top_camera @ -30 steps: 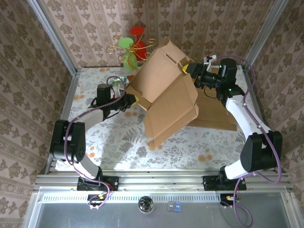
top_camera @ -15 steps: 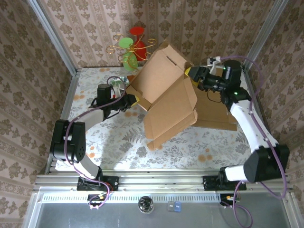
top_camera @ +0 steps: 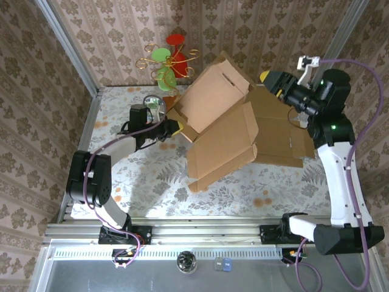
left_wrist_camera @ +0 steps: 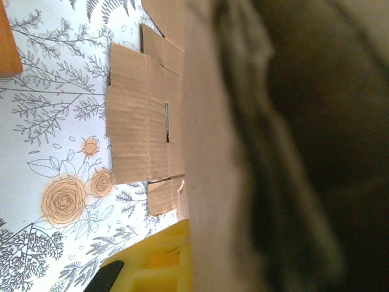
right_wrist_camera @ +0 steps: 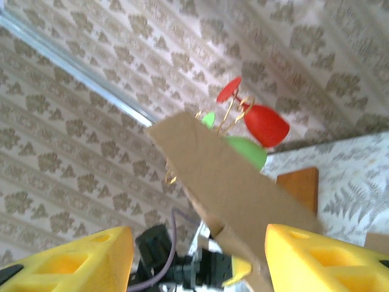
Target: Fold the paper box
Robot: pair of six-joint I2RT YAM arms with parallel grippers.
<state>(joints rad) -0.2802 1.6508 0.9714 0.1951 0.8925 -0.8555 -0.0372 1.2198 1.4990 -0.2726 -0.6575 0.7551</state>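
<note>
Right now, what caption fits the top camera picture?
Left fingers pinch the tilted cardboard box; right fingers hang open nearby.

Paper box (top_camera: 222,131) tilted up over table centre: blocks crossing left to right. Flat cardboard sheet (top_camera: 285,146) covers right side, partly under box. Goblet stand (top_camera: 172,59) obstructs back left corner. Near strip of table (top_camera: 243,194) bare: free passage.

1 paper box (top_camera: 222,131), 1 left gripper (top_camera: 174,128), 1 right gripper (top_camera: 268,78), 1 wire stand (top_camera: 170,61), 1 table (top_camera: 152,182)
</note>
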